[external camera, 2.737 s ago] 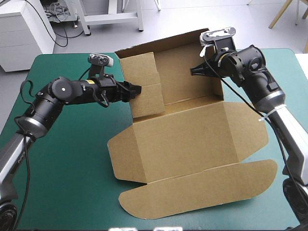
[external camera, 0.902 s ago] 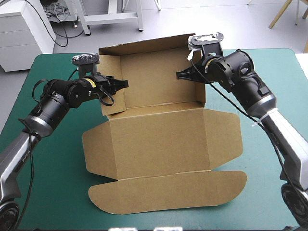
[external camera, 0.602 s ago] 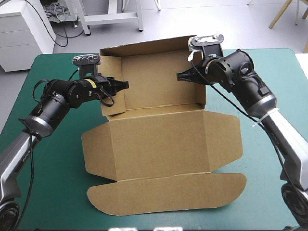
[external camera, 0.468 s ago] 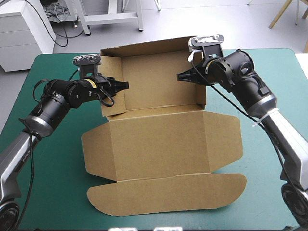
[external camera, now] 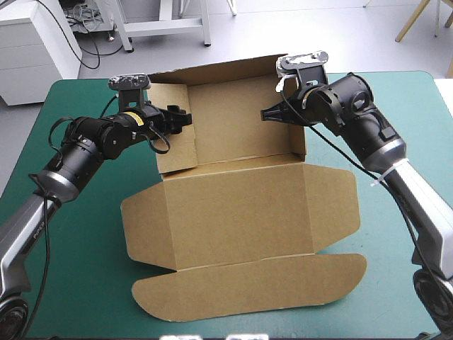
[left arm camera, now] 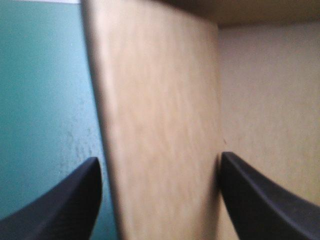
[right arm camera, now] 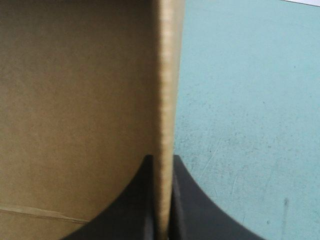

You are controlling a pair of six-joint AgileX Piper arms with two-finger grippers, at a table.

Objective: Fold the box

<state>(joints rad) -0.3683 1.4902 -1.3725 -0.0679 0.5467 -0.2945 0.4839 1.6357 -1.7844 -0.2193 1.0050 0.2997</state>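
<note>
since just before: the left gripper (external camera: 182, 117) has let its fingers spread, and the left side wall (external camera: 175, 145) has swung a little further in toward the tray. the whole sheet has crept slightly toward the table's right edge.

the box (external camera: 241, 205) lies mid-table, its far half raised. the back wall (external camera: 237, 117) stands upright and both side walls are up against it. the near half is flat on the cover: the wide base panel (external camera: 237, 212), a wing on each side of it, and the long round-ended lid flap (external camera: 248, 287) nearest the robot.

left gripper: fingers stand apart, one on each side of the left wall, so it straddles the board without pinching it (left wrist view). right gripper (right arm camera: 162, 159): fingers all but meet, clamped over the top edge of the right side wall (right arm camera: 167, 75), holding it upright.

progress, as judged: early to middle. three walls are raised, but nothing looks tucked or locked. what is left: the front wall, tucking the wings, and squaring the tray.

surroundings: teal-green cover (external camera: 85, 269) is bare around the sheet.
</note>
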